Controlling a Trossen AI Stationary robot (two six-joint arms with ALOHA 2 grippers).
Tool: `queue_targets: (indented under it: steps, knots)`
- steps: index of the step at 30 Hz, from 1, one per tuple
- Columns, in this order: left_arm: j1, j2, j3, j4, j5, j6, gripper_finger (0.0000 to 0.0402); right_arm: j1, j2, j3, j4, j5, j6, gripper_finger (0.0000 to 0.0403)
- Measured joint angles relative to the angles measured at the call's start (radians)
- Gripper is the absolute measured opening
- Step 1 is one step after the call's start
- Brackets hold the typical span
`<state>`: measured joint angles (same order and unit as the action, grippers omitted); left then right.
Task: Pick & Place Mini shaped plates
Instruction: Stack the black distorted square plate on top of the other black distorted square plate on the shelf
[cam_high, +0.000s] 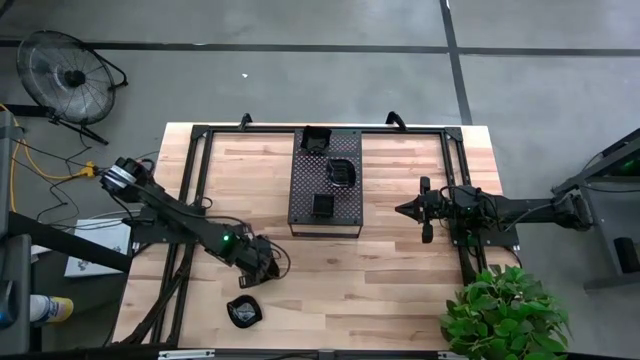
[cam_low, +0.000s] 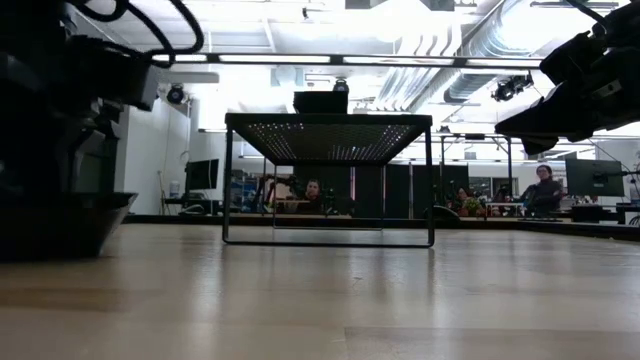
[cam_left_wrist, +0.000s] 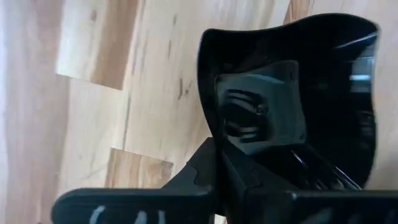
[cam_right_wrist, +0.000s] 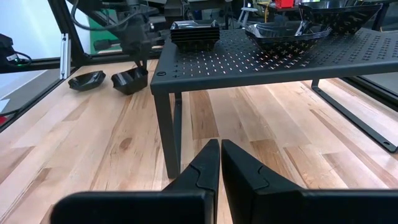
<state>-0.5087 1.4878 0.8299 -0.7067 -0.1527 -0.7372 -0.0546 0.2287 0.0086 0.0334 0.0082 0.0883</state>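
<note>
My left gripper (cam_high: 258, 265) is low over the table's near left part, shut on a glossy black wavy-edged mini plate (cam_left_wrist: 292, 74), which also shows in the right wrist view (cam_right_wrist: 130, 79). A second mini plate (cam_high: 243, 312) sits by its base on the wood nearer the near edge. Three stacks of mini plates (cam_high: 317, 140) (cam_high: 342, 172) (cam_high: 324, 205) stand on the perforated black tray (cam_high: 350, 215). My right gripper (cam_high: 402, 210) hovers shut just right of the tray, touching nothing. My left gripper pinches the mini plate by its rim (cam_left_wrist: 214, 140), one finger inside the bowl and one outside. The fingers come from above, slanting down. The plate hangs tilted just at table height; whether its lower edge touches the wood, I cannot tell.
The tray stands raised on thin legs (cam_right_wrist: 168, 137) in the table's middle far part. Black frame rails (cam_high: 195, 170) run along both sides. A potted plant (cam_high: 505, 315) crowds the near right corner. People (cam_low: 545, 190) sit far beyond the table. Bare wood lies between tray and near edge.
</note>
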Motion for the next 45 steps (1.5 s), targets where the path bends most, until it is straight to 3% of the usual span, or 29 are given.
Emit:
queue_targets:
  steps: [22, 31, 35, 39, 43, 45]
  knots:
    - [-0.08, -0.33, 0.008, -0.104, -0.301, -0.035, 0.0, 0.0, 0.0, 0.0, 0.0, 0.0, 0.0, 0.0012]
    - [-0.041, -0.457, 0.009, -0.062, -0.626, -0.026, 0.0, 0.0, 0.0, 0.0, 0.0, 0.0, 0.0, 0.0012]
    - [0.03, -0.489, 0.009, 0.022, -0.72, 0.035, 0.0, 0.0, 0.0, 0.0, 0.0, 0.0, 0.0, 0.0012]
    - [0.167, -0.507, 0.009, 0.171, -0.673, 0.207, 0.0, 0.0, 0.0, 0.0, 0.0, 0.0, 0.0, 0.0012]
    - [0.346, -0.509, 0.01, 0.358, -0.45, 0.451, 0.0, 0.0, 0.0, 0.0, 0.0, 0.0, 0.0, 0.0012]
    - [0.444, -0.509, 0.028, 0.373, -0.344, 0.509, 0.0, 0.0, 0.0, 0.0, 0.0, 0.0, 0.0, 0.0012]
